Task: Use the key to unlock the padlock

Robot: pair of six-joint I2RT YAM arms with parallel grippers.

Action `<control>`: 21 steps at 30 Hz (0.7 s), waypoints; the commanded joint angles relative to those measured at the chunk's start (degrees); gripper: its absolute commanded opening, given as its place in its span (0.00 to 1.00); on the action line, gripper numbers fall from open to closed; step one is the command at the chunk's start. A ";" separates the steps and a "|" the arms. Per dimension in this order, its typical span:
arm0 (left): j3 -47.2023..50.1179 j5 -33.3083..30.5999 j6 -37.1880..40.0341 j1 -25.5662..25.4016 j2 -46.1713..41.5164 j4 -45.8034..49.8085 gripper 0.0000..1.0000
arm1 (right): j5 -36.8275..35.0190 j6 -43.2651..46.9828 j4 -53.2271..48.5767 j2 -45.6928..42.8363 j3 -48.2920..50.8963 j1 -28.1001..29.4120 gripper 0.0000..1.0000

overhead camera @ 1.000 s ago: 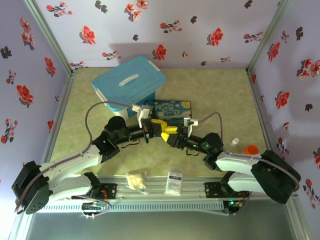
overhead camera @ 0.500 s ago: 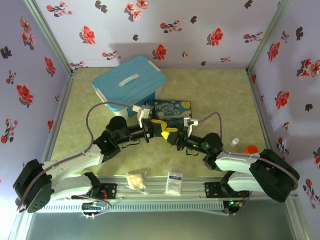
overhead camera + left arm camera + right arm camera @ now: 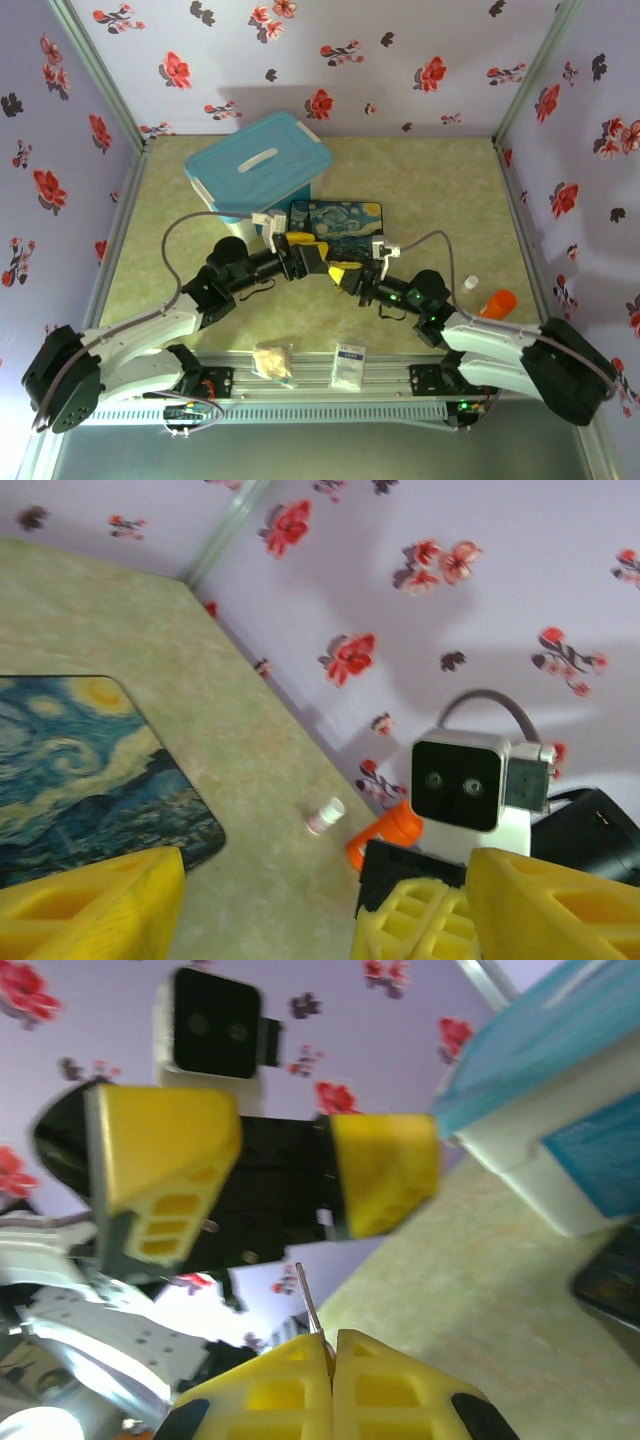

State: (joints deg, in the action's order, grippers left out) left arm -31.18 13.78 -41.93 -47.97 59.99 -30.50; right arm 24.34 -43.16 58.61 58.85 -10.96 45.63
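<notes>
key gripped, unlocking not begun
right pincer (image 3: 331, 1340) clamps thin dark grey metal key (image 3: 307, 1298), left pincer (image 3: 283, 1175) wide; next needs precise alignment.

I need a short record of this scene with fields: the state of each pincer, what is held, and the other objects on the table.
left pincer: open, facing the right pincer
right pincer: shut on the key
key: thin metal blade sticking out between the shut fingers, towards the left pincer
blue box: lid on, far left of the table
dark-blue painted box: just beyond both pincers
white bottle: on the table beside an orange item
white packet: at the near edge
</notes>
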 commanded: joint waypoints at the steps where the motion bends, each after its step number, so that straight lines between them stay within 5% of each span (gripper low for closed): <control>1: -3.56 -9.05 -1.44 0.12 -0.61 14.90 0.75 | -9.88 5.82 -26.88 -5.56 -2.10 -0.77 0.00; 10: -4.38 -16.54 -6.41 -7.66 12.22 20.26 0.80 | -25.22 6.36 -59.14 -18.20 -3.40 -2.77 0.00; 21: -9.79 -24.23 -4.70 -12.96 30.72 14.94 0.82 | -26.80 5.39 -61.17 -20.20 -2.31 -2.74 0.00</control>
State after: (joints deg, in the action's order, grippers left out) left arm -38.44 -6.72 -46.87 -60.75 87.94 -13.15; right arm -0.71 -37.89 -1.08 38.89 -12.45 43.09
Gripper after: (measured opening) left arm 0.820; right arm 0.051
